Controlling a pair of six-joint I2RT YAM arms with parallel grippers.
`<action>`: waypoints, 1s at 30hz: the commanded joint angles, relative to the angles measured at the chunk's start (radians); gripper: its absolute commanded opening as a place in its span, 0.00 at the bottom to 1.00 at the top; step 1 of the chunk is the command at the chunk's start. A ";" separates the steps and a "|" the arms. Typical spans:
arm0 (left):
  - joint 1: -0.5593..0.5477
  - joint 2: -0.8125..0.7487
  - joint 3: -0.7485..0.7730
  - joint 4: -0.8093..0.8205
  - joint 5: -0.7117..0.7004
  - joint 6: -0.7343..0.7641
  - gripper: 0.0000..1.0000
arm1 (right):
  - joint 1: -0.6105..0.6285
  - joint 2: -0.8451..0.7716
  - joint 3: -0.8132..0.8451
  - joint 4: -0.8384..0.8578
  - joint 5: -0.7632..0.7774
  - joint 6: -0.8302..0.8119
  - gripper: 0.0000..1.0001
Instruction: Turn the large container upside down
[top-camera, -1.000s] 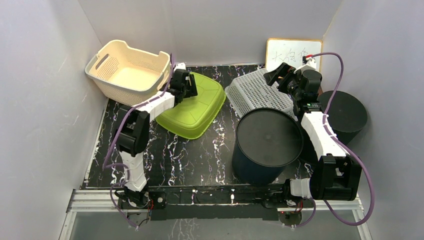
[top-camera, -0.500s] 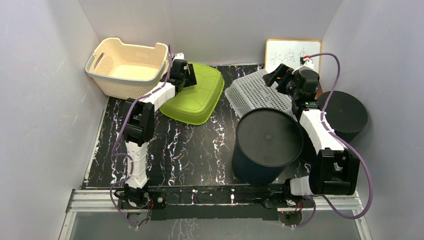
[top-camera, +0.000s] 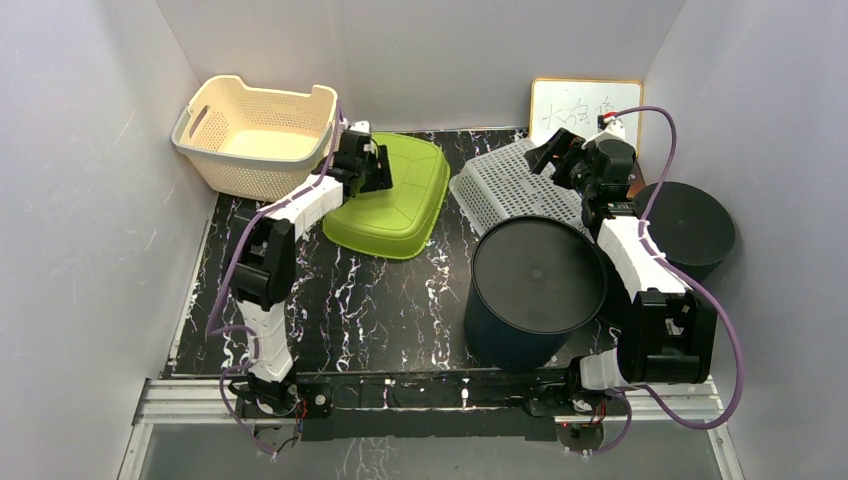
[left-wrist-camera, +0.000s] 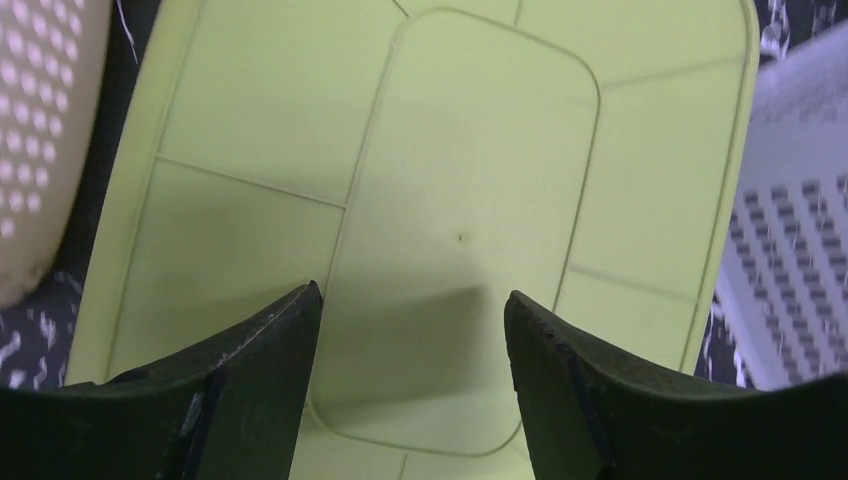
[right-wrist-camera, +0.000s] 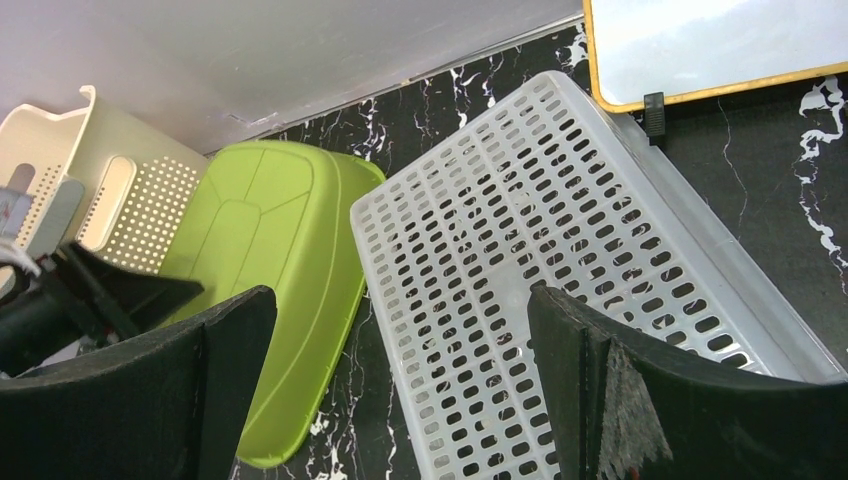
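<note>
The lime green tub (top-camera: 390, 200) lies bottom up on the black marbled table, at the back centre. Its ribbed underside fills the left wrist view (left-wrist-camera: 460, 180). My left gripper (top-camera: 375, 165) hovers over its back left part, open and empty, with both fingers apart above the tub's flat bottom (left-wrist-camera: 410, 300). My right gripper (top-camera: 548, 150) is open and empty above the back edge of the white perforated basket (top-camera: 510, 185). That basket lies bottom up, also seen from the right wrist (right-wrist-camera: 520, 240). The green tub shows there too (right-wrist-camera: 270, 260).
A cream perforated basket (top-camera: 255, 135) sits open side up at the back left, touching the green tub. A dark round bin (top-camera: 538, 285) stands front right with its flat base up. A black cylinder (top-camera: 690, 225) is at the far right. A whiteboard (top-camera: 585, 105) leans on the back wall.
The green tub has turned slightly and shifted, still bottom up, a little further back. The cream basket has turned slightly. My left gripper stays over the tub; the right arm barely moved.
</note>
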 joint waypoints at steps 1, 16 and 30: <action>-0.057 -0.145 -0.150 -0.164 0.040 0.027 0.65 | -0.004 -0.035 0.009 0.052 0.015 -0.015 0.98; -0.094 0.089 0.003 -0.115 -0.001 0.046 0.64 | -0.004 -0.036 -0.014 0.065 0.008 0.003 0.98; -0.080 0.352 0.462 -0.153 0.041 0.099 0.67 | -0.005 -0.011 -0.012 0.068 0.018 -0.013 0.98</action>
